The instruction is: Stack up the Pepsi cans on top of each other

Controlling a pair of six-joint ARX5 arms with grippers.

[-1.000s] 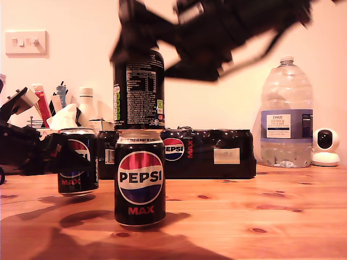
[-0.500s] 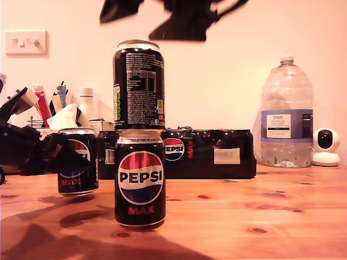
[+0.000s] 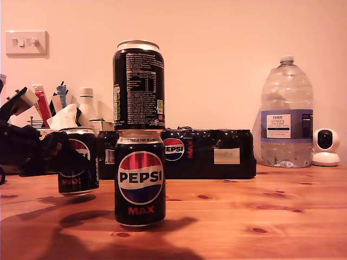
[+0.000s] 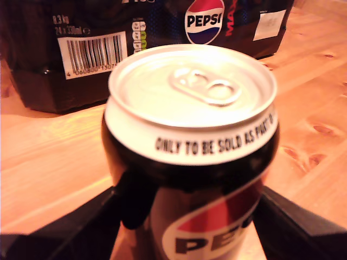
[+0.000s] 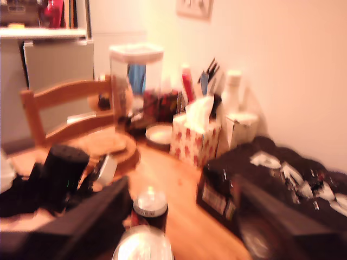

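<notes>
- At the exterior view's left, my first gripper (image 3: pixel 65 154) clamps a Pepsi can (image 3: pixel 78 161) standing on the wooden table (image 3: pixel 260 211).
- High above, my second gripper (image 5: pixel 179 216) hangs spread apart, holding nothing.
- At centre, an upper can (image 3: pixel 139 84) rests upright on a lower can (image 3: pixel 140 177).
- Behind them sits a multipack (image 3: pixel 209 153).
</notes>
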